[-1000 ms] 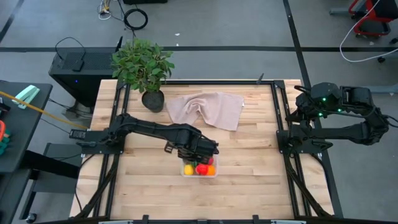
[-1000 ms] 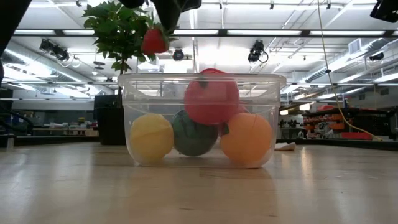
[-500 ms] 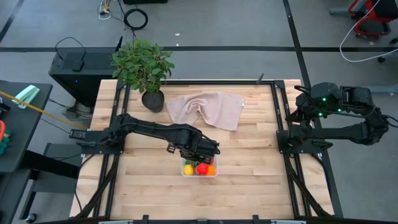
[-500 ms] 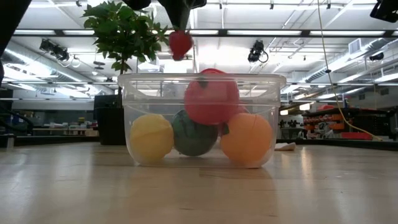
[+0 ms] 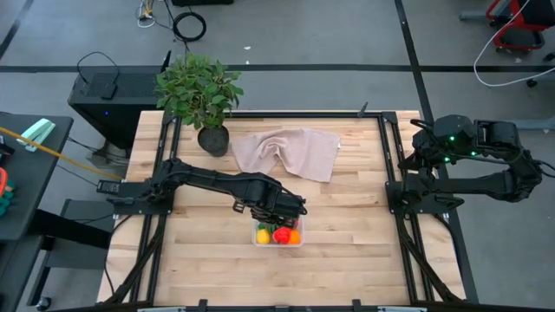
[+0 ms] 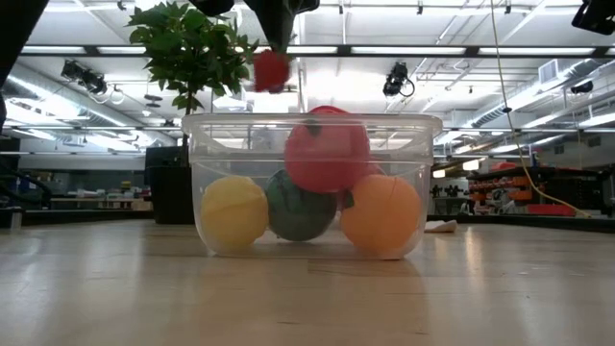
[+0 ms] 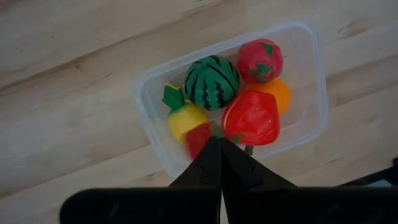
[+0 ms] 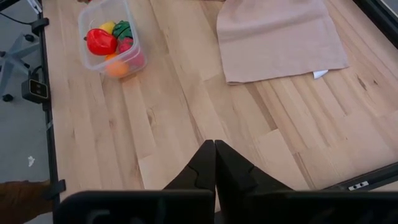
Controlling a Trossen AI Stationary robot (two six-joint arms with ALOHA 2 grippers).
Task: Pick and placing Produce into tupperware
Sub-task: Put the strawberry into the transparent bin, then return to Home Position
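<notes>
Well, progress: pretty much at the finish line, I'd say.
In the tub: the tupperware (image 7: 147, 93) sits near the front middle of the counter (image 5: 347, 225) with five produce pieces in it: striped dark green one (image 7: 211, 82), round red one (image 7: 259, 60), orange one (image 7: 278, 94), big glossy red one (image 7: 250, 117) on top, and yellow one (image 7: 185, 120).
Left pincer (image 7: 220, 140): right above the tub, fingers pinched together, with a small red piece (image 6: 272, 69) dangling under the tips, clear of the rim.
Hedge: that piece is smeared in both views, so I can't say what kind of produce it is or what part is being gripped.
Right pincer (image 8: 214, 144): fingers together, empty, parked off at the right edge of the counter, well away from the tub.
Loose produce: none that I can see on the counter, just the beige cloth (image 5: 290, 152) at the back.
What's left: my guess is lower the red piece in, let go, done.
</notes>
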